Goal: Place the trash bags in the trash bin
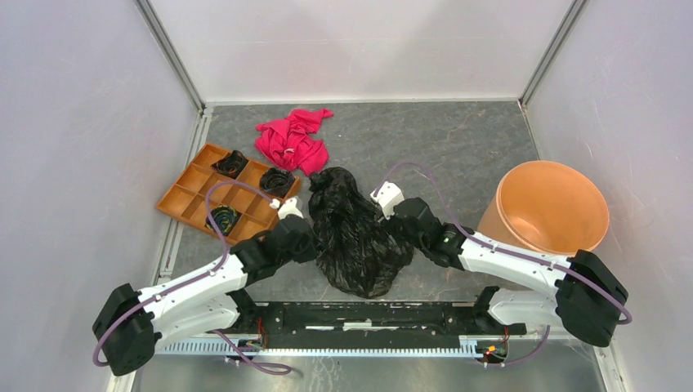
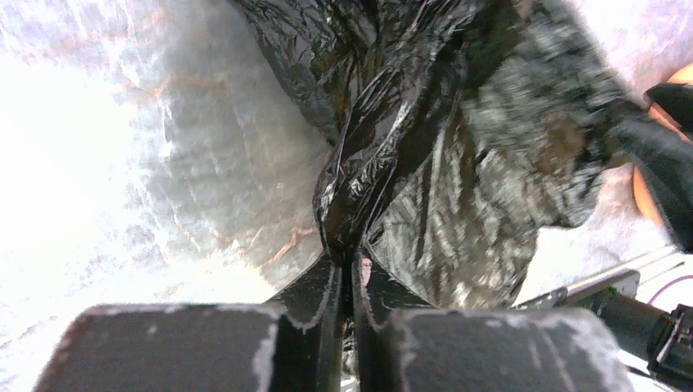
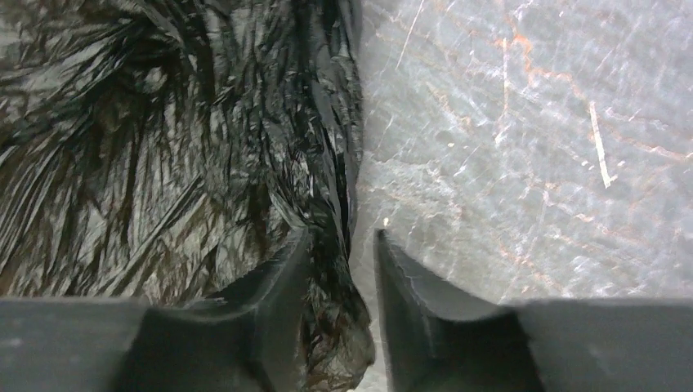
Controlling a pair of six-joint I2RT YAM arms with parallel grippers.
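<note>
Grey, stone-patterned tabletop (image 1: 458,147) with white walls around it fills the view from above. My left hand (image 1: 315,243) and my right hand (image 1: 394,225) sit at opposite edges of the big trash bag (image 1: 355,241). It lies crumpled on the tabletop between them, outside the trash bin (image 1: 539,204). That orange bin is off to my right near the wall, well apart from the bag. Only this view shows the bin whole. It alone also shows the orange tray (image 1: 190,189) on my left, with three small black wads (image 1: 276,181) in its compartments, and the pink cloth (image 1: 290,140) just beyond the bag's far end.

From my left wrist comes what the top view hides. My fingers (image 2: 315,298) are clenched on a twisted fold of the bag, and the shiny film runs away from the pinch. A sliver of orange shows at the right edge.

From my right wrist I see my fingers (image 3: 409,286) parted a little, released. The bag's creased edge lies along one finger and partly in the gap, with bare tabletop beside the other.
</note>
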